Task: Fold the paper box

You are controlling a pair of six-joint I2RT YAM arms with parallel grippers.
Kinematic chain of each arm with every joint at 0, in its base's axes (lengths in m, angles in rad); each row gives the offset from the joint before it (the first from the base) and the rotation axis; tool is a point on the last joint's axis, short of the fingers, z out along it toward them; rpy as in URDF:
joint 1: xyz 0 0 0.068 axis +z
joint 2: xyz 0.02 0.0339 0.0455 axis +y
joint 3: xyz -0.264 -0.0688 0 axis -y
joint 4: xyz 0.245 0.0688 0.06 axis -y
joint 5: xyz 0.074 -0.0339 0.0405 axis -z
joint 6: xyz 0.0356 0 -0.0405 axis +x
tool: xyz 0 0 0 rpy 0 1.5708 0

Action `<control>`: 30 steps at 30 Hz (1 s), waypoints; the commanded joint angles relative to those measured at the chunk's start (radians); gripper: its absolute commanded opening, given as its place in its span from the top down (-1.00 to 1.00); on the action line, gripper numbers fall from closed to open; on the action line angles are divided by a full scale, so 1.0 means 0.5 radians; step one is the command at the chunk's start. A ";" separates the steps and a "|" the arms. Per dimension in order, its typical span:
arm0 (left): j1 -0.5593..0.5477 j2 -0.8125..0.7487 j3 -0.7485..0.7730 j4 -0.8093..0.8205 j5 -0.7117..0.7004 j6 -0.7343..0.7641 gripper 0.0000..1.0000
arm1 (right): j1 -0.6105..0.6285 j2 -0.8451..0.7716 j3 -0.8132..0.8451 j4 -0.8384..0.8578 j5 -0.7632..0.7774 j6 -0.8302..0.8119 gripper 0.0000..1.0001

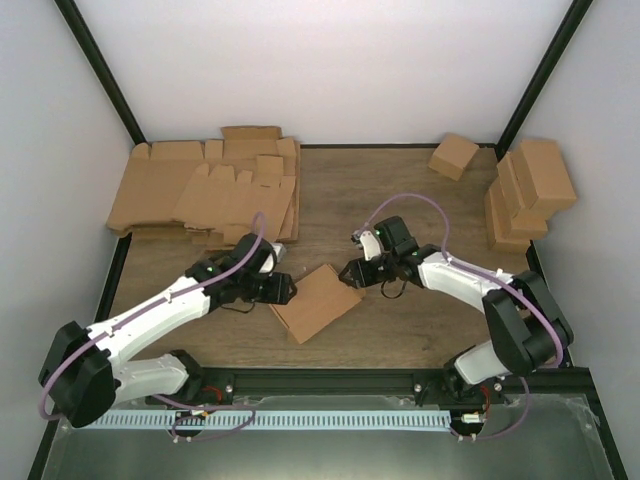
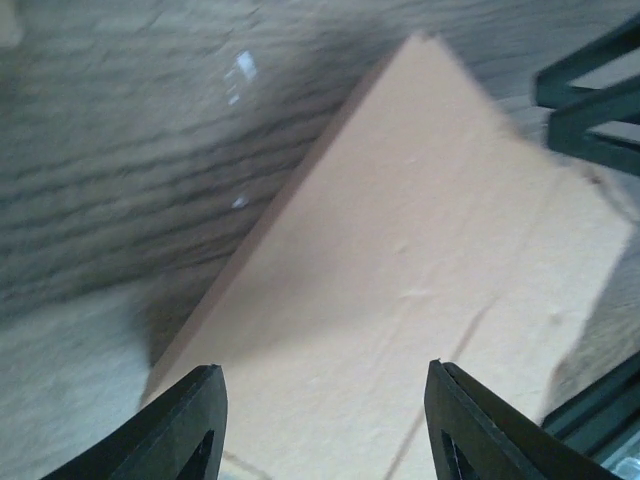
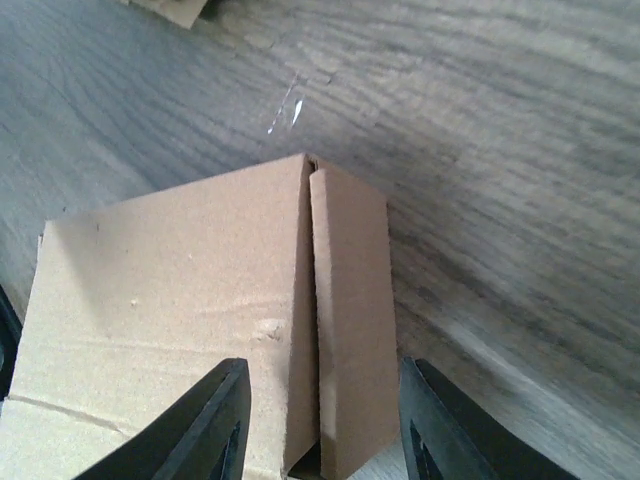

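The paper box (image 1: 315, 302), of plain brown cardboard, is laid flat at the middle of the wood-grain bench (image 1: 400, 190), its long axis set diagonally (near-left to far-right). It is flanked by the left gripper (image 1: 287, 290) and the right gripper (image 1: 350, 272), both parted, with nothing clamped.

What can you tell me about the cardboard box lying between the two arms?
The cardboard box is plain brown, flattish, lying on the wooden table, turned diagonally. One end shows a narrow flap folded beside the top panel, a seam between. The left gripper and right gripper flank its ends, jaws apart.
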 commanded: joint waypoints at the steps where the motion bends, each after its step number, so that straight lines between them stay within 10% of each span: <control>1: 0.097 -0.080 -0.143 0.034 0.090 -0.168 -0.11 | -0.004 0.057 -0.002 0.023 -0.191 -0.027 0.16; 17: 0.153 0.010 -0.478 0.399 0.346 -0.157 0.50 | 0.262 0.101 -0.094 0.109 0.161 0.388 0.55; 26: 0.153 0.021 -0.415 0.592 0.314 0.023 0.44 | 0.260 -0.328 -0.148 -0.166 0.572 0.631 0.20; 30: 0.153 -0.122 -0.311 0.524 0.232 0.075 0.12 | 0.264 -0.417 -0.113 -0.274 0.620 0.600 0.03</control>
